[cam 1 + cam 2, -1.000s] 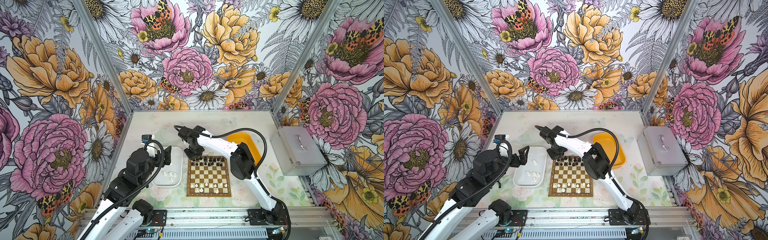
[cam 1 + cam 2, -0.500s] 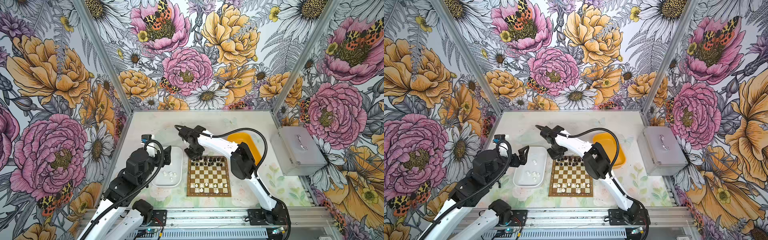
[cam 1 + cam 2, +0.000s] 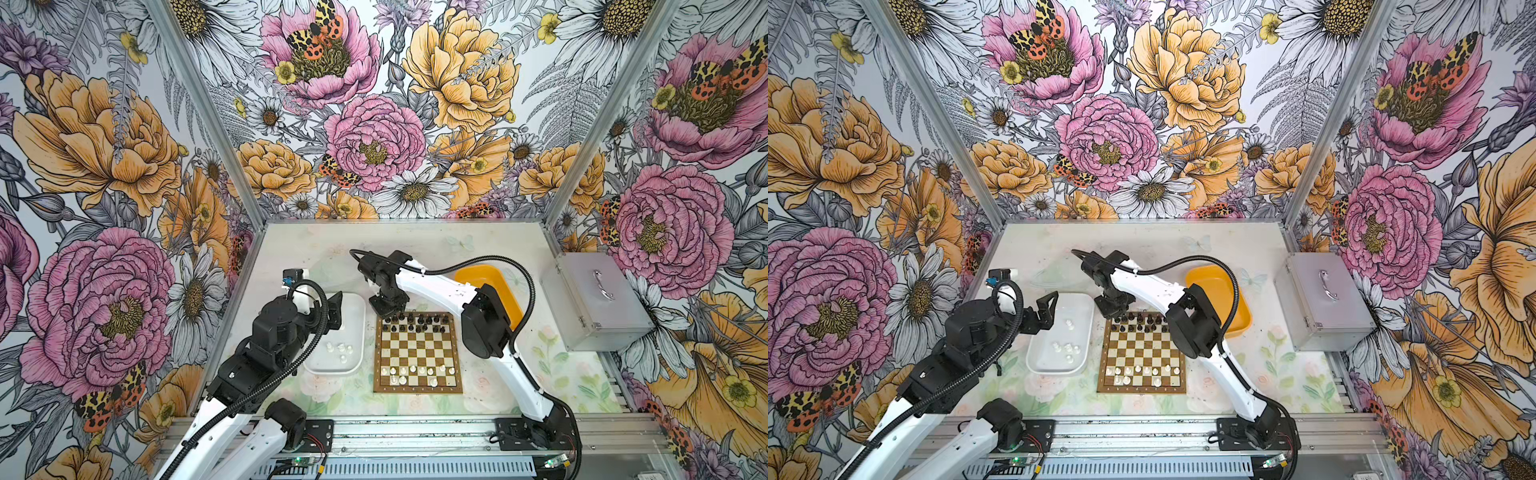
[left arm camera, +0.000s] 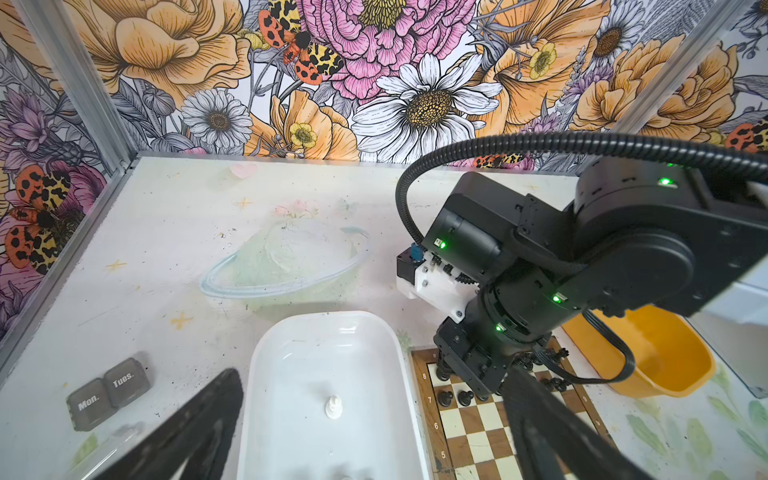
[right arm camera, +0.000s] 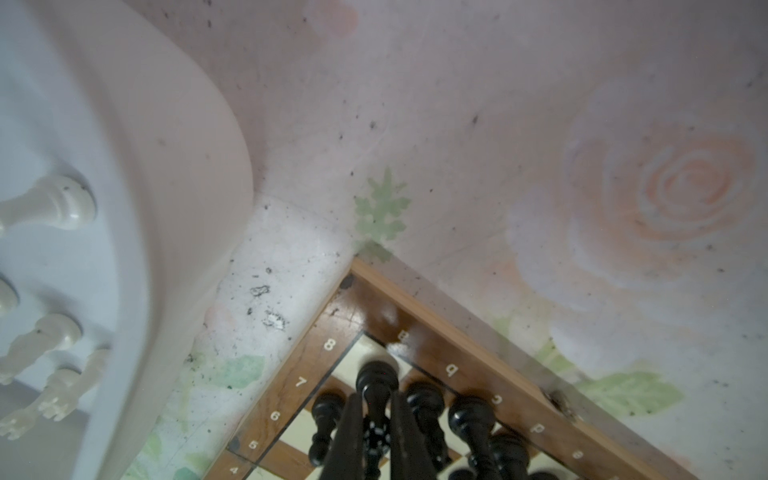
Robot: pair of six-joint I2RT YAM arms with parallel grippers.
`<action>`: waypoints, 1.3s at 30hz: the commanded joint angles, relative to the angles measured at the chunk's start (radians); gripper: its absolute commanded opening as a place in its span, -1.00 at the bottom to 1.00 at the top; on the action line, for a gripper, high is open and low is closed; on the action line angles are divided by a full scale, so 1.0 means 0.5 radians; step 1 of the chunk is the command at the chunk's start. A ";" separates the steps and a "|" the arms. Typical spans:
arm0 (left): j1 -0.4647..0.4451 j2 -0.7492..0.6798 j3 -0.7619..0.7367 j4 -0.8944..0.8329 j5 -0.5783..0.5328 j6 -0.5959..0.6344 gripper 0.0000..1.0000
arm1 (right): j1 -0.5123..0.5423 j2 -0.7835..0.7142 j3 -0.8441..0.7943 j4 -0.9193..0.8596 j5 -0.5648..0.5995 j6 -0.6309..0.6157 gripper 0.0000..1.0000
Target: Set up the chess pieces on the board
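Right wrist view: right gripper [image 5: 376, 419] clamps black piece [image 5: 376, 380] at corner of board [image 5: 311, 361]; left gripper [image 3: 1048, 311], beside board, gapes empty. We fear crowded neighbours [image 5: 424, 399] toppling when it lets go.

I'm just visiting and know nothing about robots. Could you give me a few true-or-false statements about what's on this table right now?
1. The right gripper is clamped on a black piece at a far corner of the board. True.
2. The left gripper holds a white piece. False: it is open and holds nothing, above the white tray.
3. Loose white pieces lie in the white tray. True.
4. The black set lines the board's near edge. False: it lines the far edge.
5. The metal box stands open. False: its lid is shut.
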 commanded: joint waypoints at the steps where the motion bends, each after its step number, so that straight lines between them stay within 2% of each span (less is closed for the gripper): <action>1: 0.017 0.007 0.048 -0.015 0.005 0.016 0.98 | -0.018 -0.014 -0.028 0.073 0.012 0.009 -0.81; 39: 0.020 -0.028 0.047 -0.022 0.020 -0.004 0.98 | -0.004 -0.068 -0.061 0.074 -0.034 0.003 -0.79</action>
